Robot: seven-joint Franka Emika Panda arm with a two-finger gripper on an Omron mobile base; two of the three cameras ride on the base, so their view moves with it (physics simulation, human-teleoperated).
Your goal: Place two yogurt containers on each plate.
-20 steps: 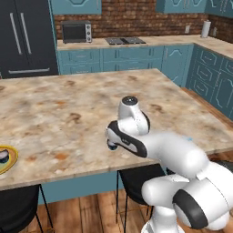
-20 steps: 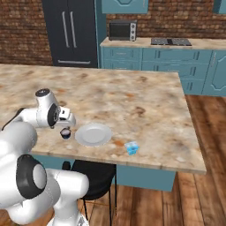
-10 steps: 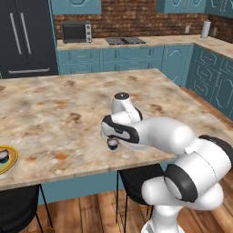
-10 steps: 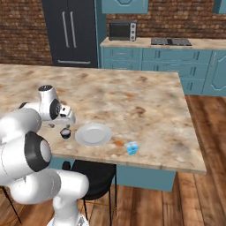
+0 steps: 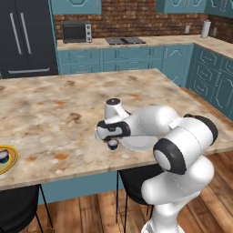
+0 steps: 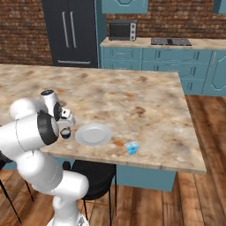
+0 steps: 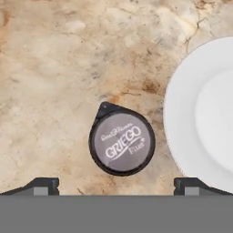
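A dark yogurt container (image 7: 121,144) with a grey printed lid stands on the marble counter, just left of the white-grey plate (image 7: 205,113). My gripper (image 7: 117,185) hovers right above it, open, with one fingertip (image 7: 43,184) wide to each side of the cup. From the base I see the gripper (image 5: 112,141) over the same cup (image 5: 112,145) near the counter's front edge. The cup (image 6: 65,133) sits left of the bare white plate (image 6: 93,134), under the gripper (image 6: 66,127). The yellow-rimmed plate (image 5: 10,160) lies at the far left with one yogurt container (image 5: 3,155) on it.
A small blue packet (image 6: 131,148) lies on the counter right of the white plate, near the front edge. The marble island (image 6: 132,99) stretches back toward the fridge and cabinets. Dark stools (image 5: 136,179) stand below the front edge.
The arm's elbow has swung round toward the front while the hand shifted slightly and settled lower over the yogurt container. The cup and plates have not moved.
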